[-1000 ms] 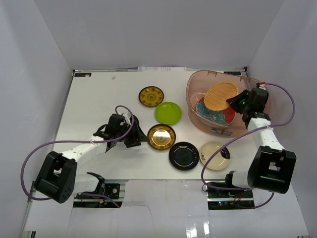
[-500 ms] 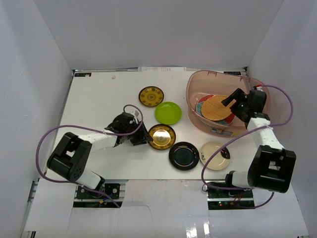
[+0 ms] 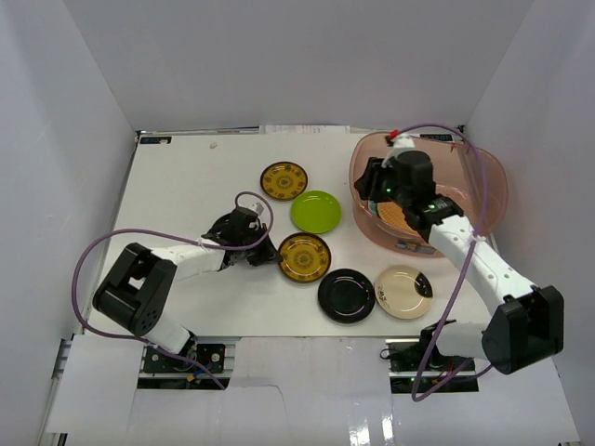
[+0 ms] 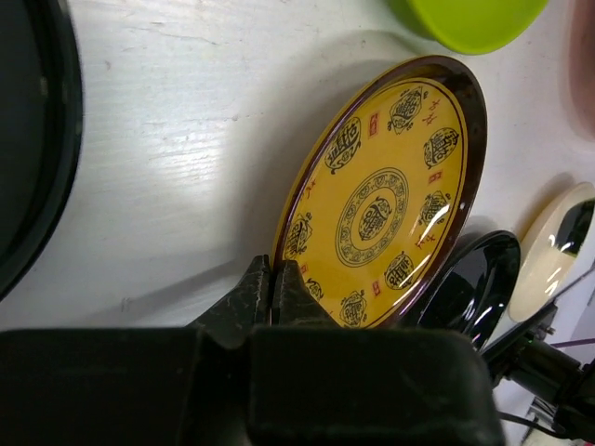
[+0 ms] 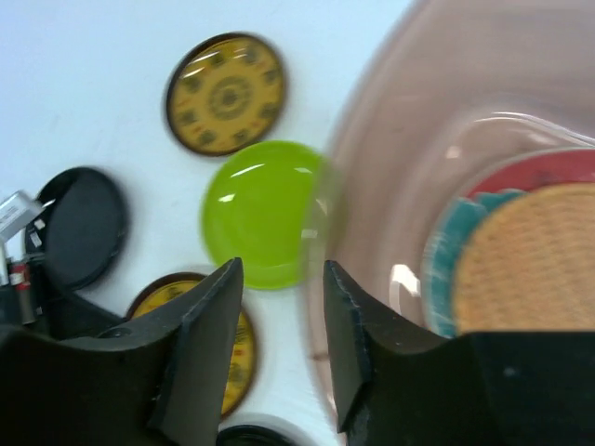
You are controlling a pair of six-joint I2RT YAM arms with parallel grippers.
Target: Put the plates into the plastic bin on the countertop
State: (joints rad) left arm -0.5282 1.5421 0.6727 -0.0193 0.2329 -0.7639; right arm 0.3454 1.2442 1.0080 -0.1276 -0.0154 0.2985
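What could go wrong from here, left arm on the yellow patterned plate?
1. The left gripper pinches only the thin rim of the yellow patterned round plate; it may slip or swing when lifted.
2. The glossy black round plate lies right beside it; a drop could strike it.
3. The right gripper, open and empty, hangs over the rim of the translucent pinkish plastic bin, likely in the left arm's path.

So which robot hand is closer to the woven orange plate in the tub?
Right. The right gripper hovers open over the plastic bin rim, just beside the woven orange plate inside. The left gripper is far across the countertop, pinching the gold plate by its rim.
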